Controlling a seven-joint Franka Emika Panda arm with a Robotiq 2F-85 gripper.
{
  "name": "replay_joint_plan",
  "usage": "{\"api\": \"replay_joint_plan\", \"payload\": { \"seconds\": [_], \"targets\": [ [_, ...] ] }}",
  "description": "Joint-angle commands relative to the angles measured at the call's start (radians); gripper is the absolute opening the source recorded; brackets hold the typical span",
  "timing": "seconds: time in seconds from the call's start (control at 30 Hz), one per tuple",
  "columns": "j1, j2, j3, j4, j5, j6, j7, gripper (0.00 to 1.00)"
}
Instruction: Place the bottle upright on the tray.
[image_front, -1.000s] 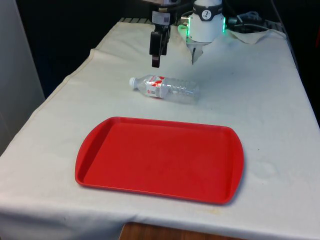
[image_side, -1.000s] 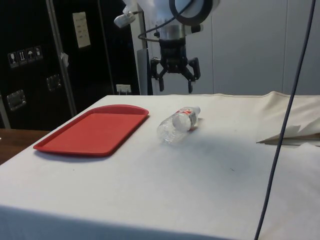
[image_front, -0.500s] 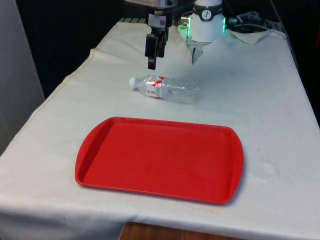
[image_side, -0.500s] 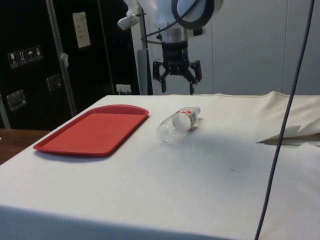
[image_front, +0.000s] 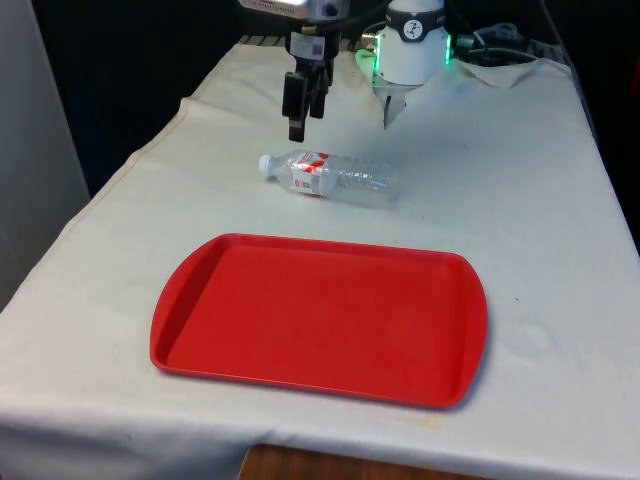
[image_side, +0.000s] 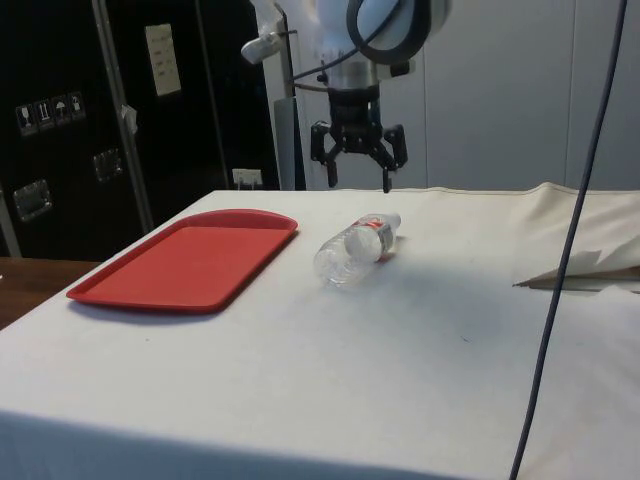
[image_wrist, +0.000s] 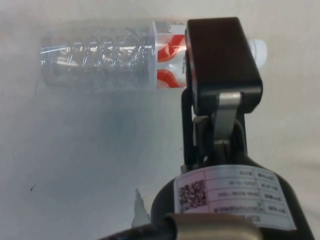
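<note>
A clear plastic bottle (image_front: 335, 177) with a red-and-white label and a white cap lies on its side on the white cloth, cap towards the front view's left. It also lies flat in the side view (image_side: 355, 250) and the wrist view (image_wrist: 100, 60). The red tray (image_front: 320, 310) sits bare on the near side of the bottle and is low and flat in the side view (image_side: 190, 262). My gripper (image_front: 296, 125) hangs above the cloth just beyond the bottle's cap end. The side view shows the gripper (image_side: 357, 182) open with nothing between its fingers.
A rumpled fold of cloth (image_front: 505, 70) lies at the far end on the front view's right, also seen in the side view (image_side: 590, 265). A dark cable (image_side: 560, 280) hangs across the side view. The table's edges run close beside the tray.
The gripper has shifted a little towards the front view's left, nearer the bottle's cap end, still open. Bottle and tray have not moved.
</note>
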Motion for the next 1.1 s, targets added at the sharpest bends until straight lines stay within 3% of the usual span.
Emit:
{"api": "replay_joint_plan", "payload": {
  "seconds": [0.0,0.13,0.17,0.2,0.4,0.43,0.47,0.7,0.73,0.77,0.97,1.0,1.07],
  "targets": [
    [0.001,0.004,-0.008,-0.003,-0.020,0.023,0.025,1.00],
    [0.002,0.009,-0.015,-0.005,-0.019,0.032,0.033,1.00],
    [0.000,0.006,-0.008,-0.003,0.000,0.009,0.008,1.00],
    [0.002,0.012,-0.018,-0.006,-0.019,0.035,0.036,1.00],
    [0.002,0.018,-0.022,-0.008,-0.015,0.044,0.048,1.00],
    [0.000,0.015,-0.016,-0.005,0.000,0.022,0.025,1.00],
    [0.002,0.018,-0.023,-0.009,-0.013,0.046,0.050,1.00],
    [0.001,0.018,-0.023,-0.022,-0.002,0.059,0.065,1.00],
    [0.000,0.015,-0.020,-0.017,0.000,0.034,0.050,1.00],
    [0.001,0.018,-0.023,-0.022,-0.002,0.059,0.065,1.00],
    [-0.001,0.021,-0.022,-0.036,0.011,0.075,0.078,1.00],
    [0.000,0.019,-0.023,-0.031,0.004,0.053,0.073,1.00],
    [-0.002,0.023,-0.021,-0.039,0.021,0.081,0.075,1.00]
  ]
}}
